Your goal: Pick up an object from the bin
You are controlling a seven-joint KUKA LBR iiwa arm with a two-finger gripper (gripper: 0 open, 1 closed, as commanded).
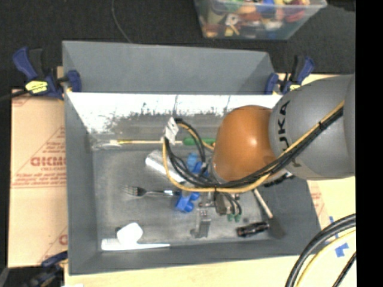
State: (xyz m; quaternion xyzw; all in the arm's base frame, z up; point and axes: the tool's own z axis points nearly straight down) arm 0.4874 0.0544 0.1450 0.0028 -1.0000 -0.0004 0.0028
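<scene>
Dark ground lies behind a grey metal bin (161,70). My arm (317,130) reaches in from the right, its orange cover (242,142) over the bin's middle. My hand (203,223) points down at the near floor; I cannot tell whether it is spread or pressed together. Just left of it lies one blue plastic piece (185,202), with a second blue piece (194,163) farther back. Also inside are one fork (140,191), one white brush-like tool (129,234) and one small black item (251,229). Beyond the bin stands a clear tub (257,17) of colourful toys.

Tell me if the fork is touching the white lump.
No, the fork lies apart from the white lump, with a plain gap between them.
</scene>
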